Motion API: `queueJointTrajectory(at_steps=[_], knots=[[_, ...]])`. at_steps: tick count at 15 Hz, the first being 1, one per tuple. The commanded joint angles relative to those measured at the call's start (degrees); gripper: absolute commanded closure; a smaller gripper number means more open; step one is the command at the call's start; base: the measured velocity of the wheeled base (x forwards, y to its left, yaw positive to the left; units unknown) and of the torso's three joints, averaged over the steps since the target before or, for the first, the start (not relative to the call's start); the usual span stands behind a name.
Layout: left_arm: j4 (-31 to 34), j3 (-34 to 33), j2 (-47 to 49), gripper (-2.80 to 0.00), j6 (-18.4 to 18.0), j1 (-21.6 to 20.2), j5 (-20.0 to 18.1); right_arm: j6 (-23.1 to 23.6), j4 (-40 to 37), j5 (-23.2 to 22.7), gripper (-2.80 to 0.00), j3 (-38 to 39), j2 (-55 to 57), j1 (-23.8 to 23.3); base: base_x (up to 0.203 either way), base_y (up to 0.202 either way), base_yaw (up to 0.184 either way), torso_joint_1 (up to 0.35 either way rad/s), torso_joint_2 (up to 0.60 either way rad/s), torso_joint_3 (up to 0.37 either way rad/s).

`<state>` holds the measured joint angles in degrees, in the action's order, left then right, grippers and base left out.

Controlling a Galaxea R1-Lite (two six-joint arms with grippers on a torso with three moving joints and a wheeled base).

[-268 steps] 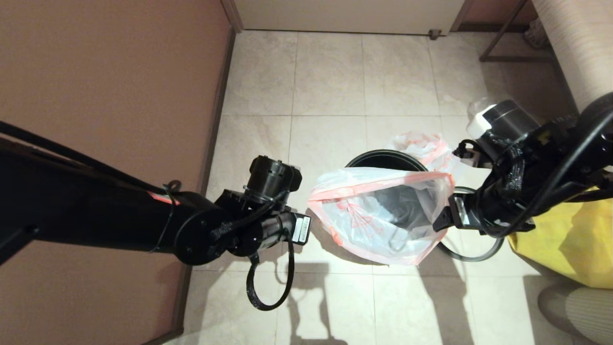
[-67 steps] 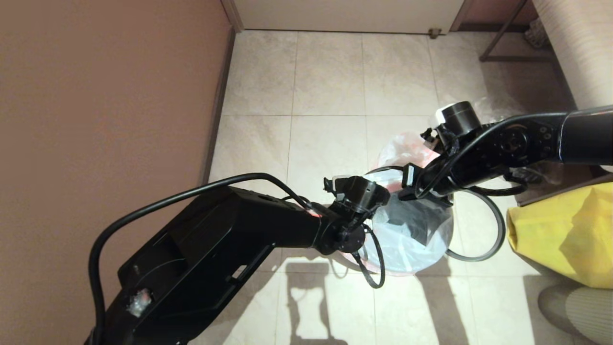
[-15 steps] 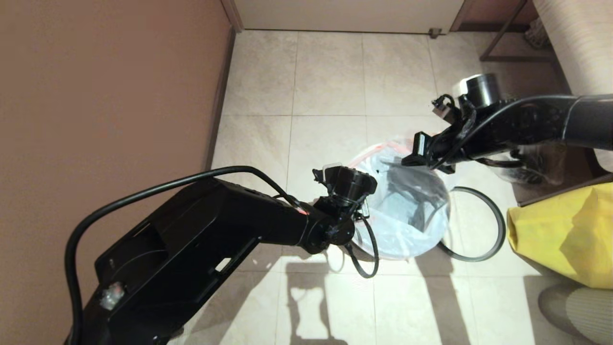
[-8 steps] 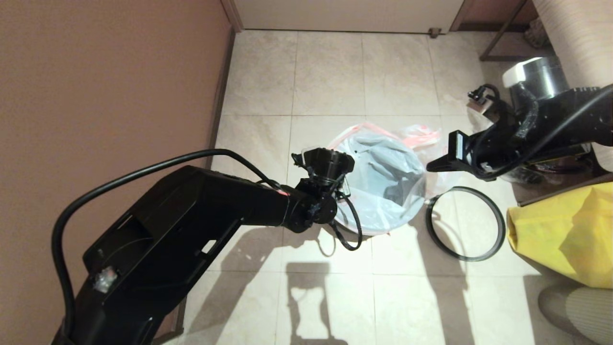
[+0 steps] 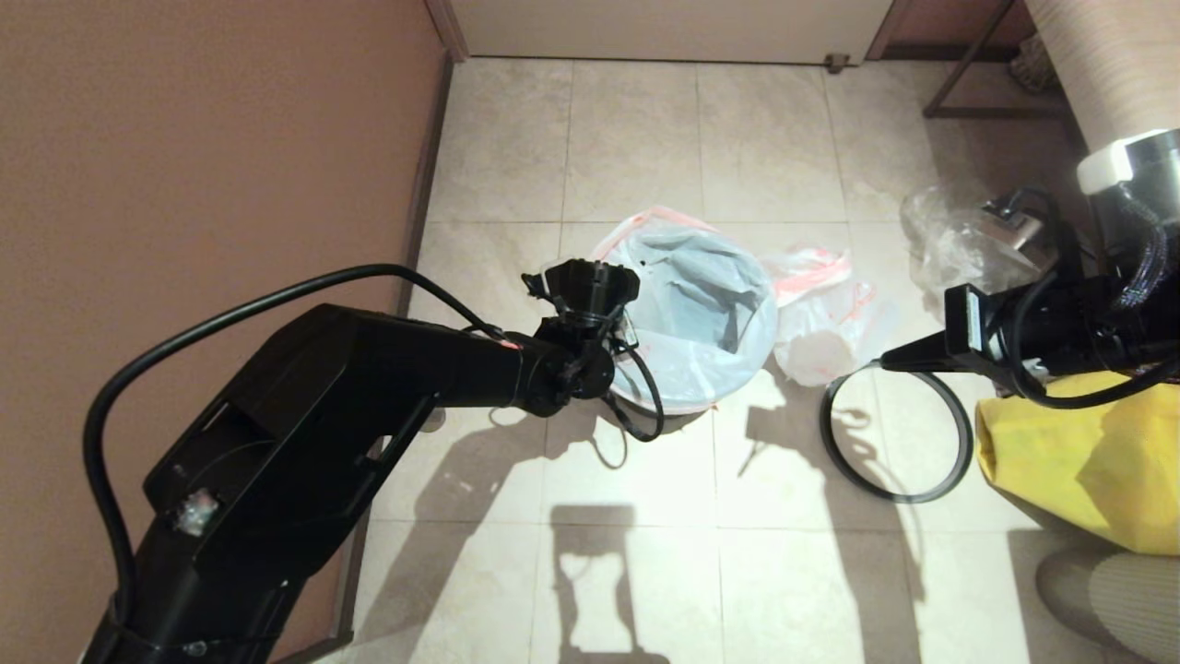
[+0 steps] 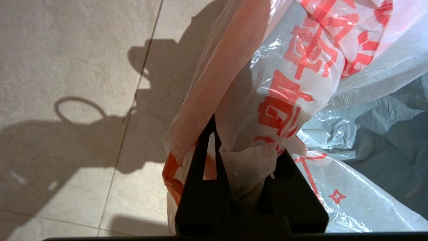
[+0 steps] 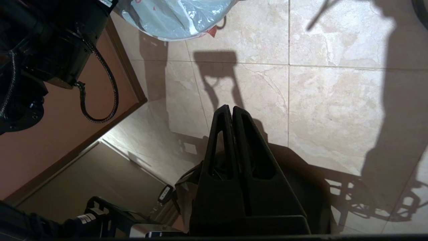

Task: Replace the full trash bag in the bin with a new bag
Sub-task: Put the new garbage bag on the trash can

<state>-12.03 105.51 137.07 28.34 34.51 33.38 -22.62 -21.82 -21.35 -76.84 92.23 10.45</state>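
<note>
The left pincer [image 6: 245, 157] is clenched on a bunched fold of the new bag [image 5: 687, 304], which lines the bin by the wall. The right pincer [image 7: 231, 112] is empty and closed, hanging over the floor near the black ring [image 5: 896, 433]. One tug could pull that thin liner out or tear it.

place: home interior, likely a hallway or entry corner | floor: large beige stone-look tiles [image 5: 636, 138] | walls: brown-painted wall [image 5: 203, 148] with a skirting strip, pale door [image 5: 664, 28] with a floor stop | furnishing: metal-legged furniture frame [image 5: 977, 74], ribbed fabric edge [image 5: 1097, 65] | household rubbish: yellow bag [image 5: 1079, 470]
</note>
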Motion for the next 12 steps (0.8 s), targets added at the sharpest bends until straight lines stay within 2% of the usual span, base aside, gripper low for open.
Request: queueJointTrajectory(at_steps=[1, 2, 3, 6, 7, 10, 12], knots=[[0.0, -0.1, 0.6, 0.0, 0.1, 0.3, 0.2, 0.5, -0.2, -0.1, 0.0, 1.2, -1.4, 0.2, 0.0, 0.0, 0.0, 0.0, 0.0, 0.0], [0.2, -0.2, 0.7, 0.0, -0.4, 0.9, 0.3, 0.5, -0.1, 0.2, 0.0, 1.3, -1.3, 0.2, 0.0, 0.0, 0.0, 0.0, 0.0, 0.0], [0.3, -0.5, 0.5, -2.8, -0.5, 1.4, 0.4, 0.2, -0.1, 0.3, 0.0, 1.3, -1.0, 0.1, 0.0, 0.0, 0.0, 0.0, 0.0, 0.0], [1.7, -1.1, -2.7, -2.8, -0.5, 2.7, 0.6, 0.1, -0.1, 0.3, 0.0, 2.4, -1.0, -0.1, 0.0, 0.0, 0.0, 0.0, 0.0, 0.0], [5.5, -0.9, -4.0, -2.8, -0.5, 3.0, 0.6, 0.0, -0.1, 0.3, 0.0, 2.7, -1.2, -0.1, 0.0, 0.0, 0.0, 0.0, 0.0, 0.0], [22.1, 1.2, -8.3, -2.8, -0.4, 4.9, 0.2, 0.0, -0.1, 0.3, 0.0, 4.0, -1.5, 0.0, 0.0, 0.0, 0.0, 0.0, 0.0, 0.0], [27.4, 2.8, -10.7, -2.8, 0.4, 5.8, 0.2, 0.0, 1.0, 0.3, 0.0, 5.3, -1.4, 0.0, 0.0, 0.0, 0.0, 0.0, 0.0, 0.0]])
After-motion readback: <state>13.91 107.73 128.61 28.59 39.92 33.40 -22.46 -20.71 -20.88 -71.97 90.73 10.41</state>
